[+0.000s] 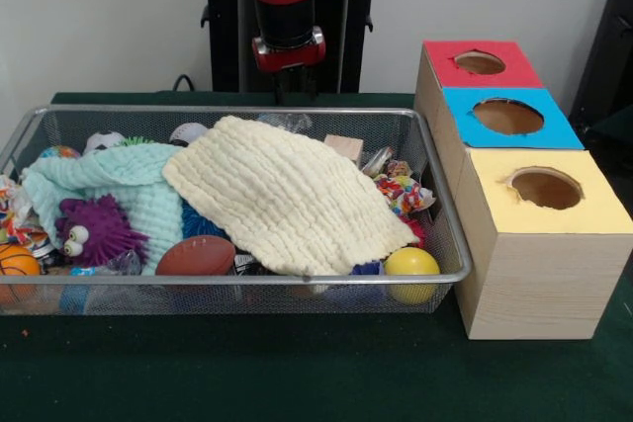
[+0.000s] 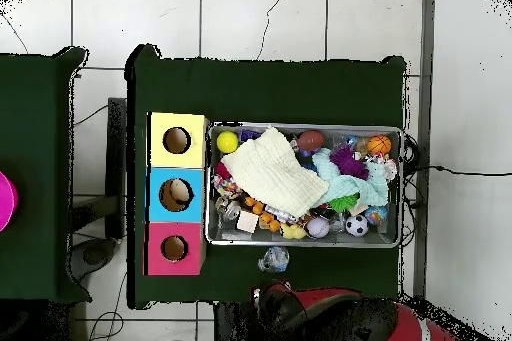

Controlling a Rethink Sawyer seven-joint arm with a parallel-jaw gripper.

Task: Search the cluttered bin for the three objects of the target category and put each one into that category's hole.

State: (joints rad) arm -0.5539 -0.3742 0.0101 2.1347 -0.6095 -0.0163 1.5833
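A wire-mesh bin (image 1: 237, 279) (image 2: 305, 127) holds a heap of toys. A cream cloth (image 1: 287, 195) (image 2: 272, 169) lies over the middle and a mint cloth (image 1: 129, 180) (image 2: 360, 182) lies beside it. Around them show a yellow ball (image 1: 411, 266) (image 2: 227, 142), a brown football (image 1: 195, 256) (image 2: 311, 140), a basketball (image 1: 15, 264) (image 2: 378, 145), a soccer ball (image 2: 356, 225) and a purple spiky toy (image 1: 94, 229) (image 2: 348, 161). My gripper (image 1: 294, 86) (image 2: 275, 258) hangs just behind the bin, touching nothing. Much of the bin's contents is hidden under the cloths.
Beside the bin stand three wooden boxes in a row, each with a round hole on top: yellow (image 1: 546, 188) (image 2: 177, 140), blue (image 1: 507, 117) (image 2: 175, 194) and red (image 1: 480, 63) (image 2: 174, 248). Dark green cloth (image 1: 297, 373) covers the table.
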